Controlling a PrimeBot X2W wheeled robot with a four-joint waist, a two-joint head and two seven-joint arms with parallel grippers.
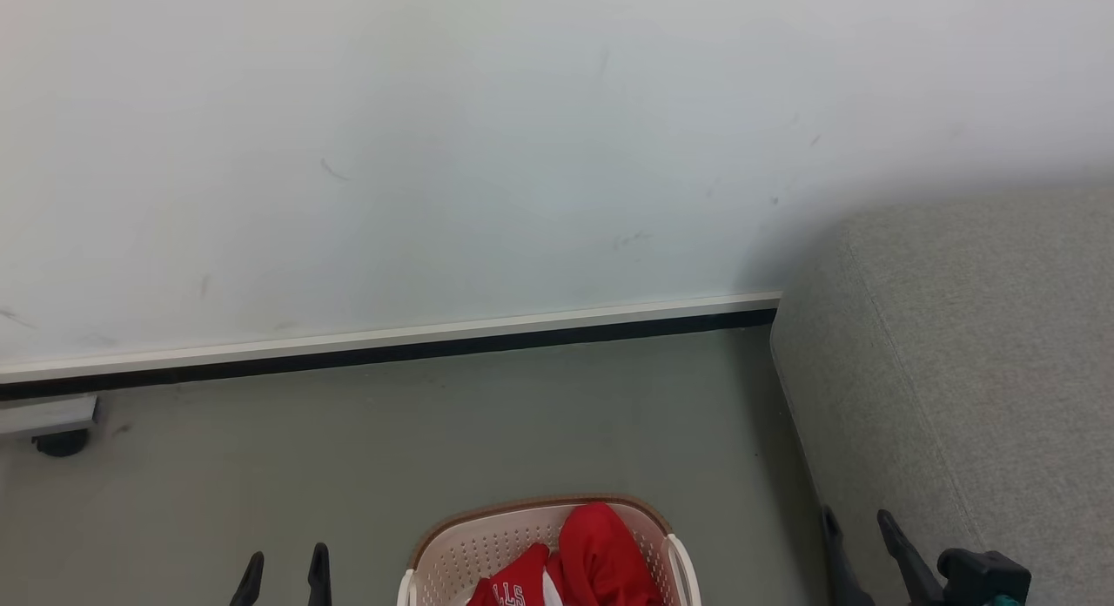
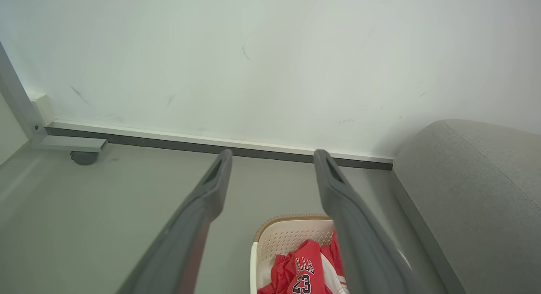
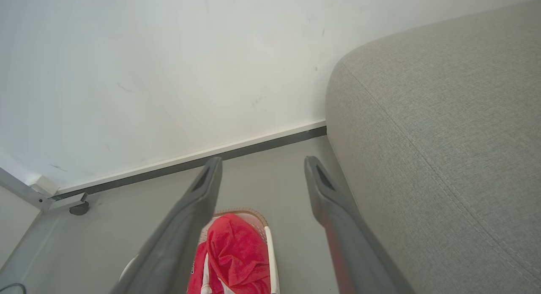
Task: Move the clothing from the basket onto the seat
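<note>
On the floor, near the wall: the basket stands at the bottom edge of the head view, between the two grippers. It is cream-white, with small holes in its wall and a brown band on the rim.
Clothing: bright red soft fabric with some white trim. It lies crumpled inside the basket, and one fold rises a little above the rim.
Writing: on one red piece the left wrist view shows the letters "LLS" and under them the number "23". The start of the word is hidden in a fold.
Seat: a large grey woven cushion with a rounded corner and a stitched seam, to the right of the basket and apart from it.
Left gripper: left of the basket, its fingers spread apart, with nothing between them.
Right gripper: just beside the front face of the seat, its fingers also parted and holding nothing.
Wall: white with a few dark scuff marks, and a pale strip over a dark line at its foot.
</note>
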